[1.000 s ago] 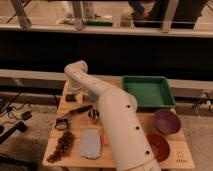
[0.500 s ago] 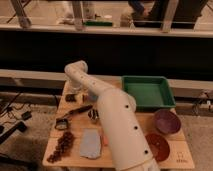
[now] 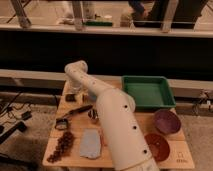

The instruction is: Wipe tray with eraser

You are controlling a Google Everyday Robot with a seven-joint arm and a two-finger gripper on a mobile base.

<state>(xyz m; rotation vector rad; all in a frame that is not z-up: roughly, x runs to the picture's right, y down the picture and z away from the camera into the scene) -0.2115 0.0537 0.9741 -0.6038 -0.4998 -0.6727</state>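
Nothing has visibly shifted since the earlier frames; we see the arm in the same pose. What we take for the gripper shows beside the white arm, low over the wooden table, jaws spread and holding nothing. Just nearer us lies a black-handled tool. The eraser sits beyond it near the table's far left edge. A blue-grey sponge lies nearer us. The green tray stands at the far right, well apart from the eraser.

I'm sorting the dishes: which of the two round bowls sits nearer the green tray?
The purple bowl, just below the tray; the red bowl lies nearer the table's front edge. The gripper hangs left of both, well beyond the blue-grey sponge.
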